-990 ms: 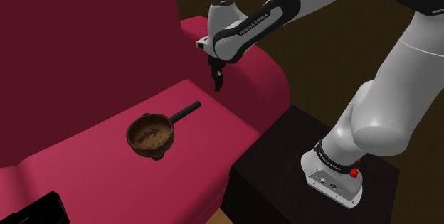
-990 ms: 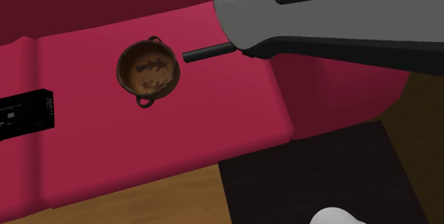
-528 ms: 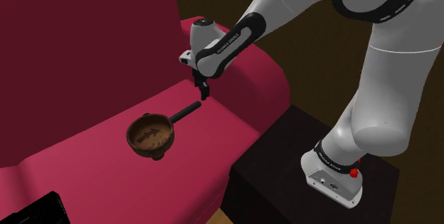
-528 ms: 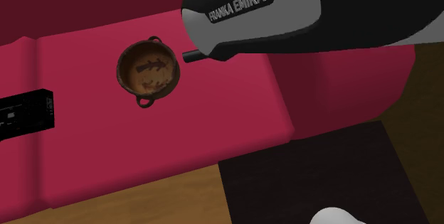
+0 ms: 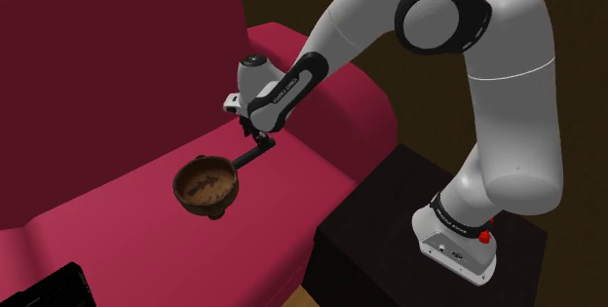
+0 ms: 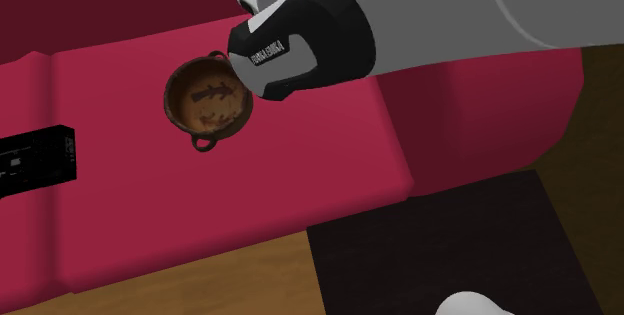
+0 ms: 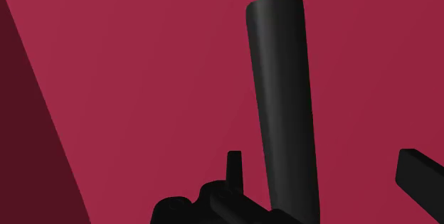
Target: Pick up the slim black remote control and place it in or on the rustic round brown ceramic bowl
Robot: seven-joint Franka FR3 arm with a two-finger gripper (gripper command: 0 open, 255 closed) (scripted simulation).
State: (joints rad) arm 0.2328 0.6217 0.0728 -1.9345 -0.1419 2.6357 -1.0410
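The slim black remote (image 5: 246, 155) lies flat on the red sofa seat, one end close to the brown round bowl (image 5: 206, 186). That two-handled bowl (image 6: 207, 100) stands upright on the cushion with nothing in it. My gripper (image 5: 260, 141) is low over the remote's end farther from the bowl. In the wrist view the remote (image 7: 281, 94) runs lengthwise between my fingers, nearer one fingertip (image 7: 233, 164) than the other (image 7: 420, 176). The gripper (image 7: 327, 173) is open, and neither finger touches the remote. In the second exterior view the arm's hand hides the remote.
The red sofa's armrest (image 5: 331, 71) rises just behind the gripper and its backrest (image 5: 117, 61) stands beyond the bowl. A black box-like object (image 6: 35, 160) lies at the cushion's far end. The dark stand (image 5: 409, 227) is beside the sofa, with wood floor (image 6: 200, 288) in front.
The arm has swung toward the shoulder view's left and come down from above the armrest to the remote's end. In the second exterior view its hand now covers the remote.
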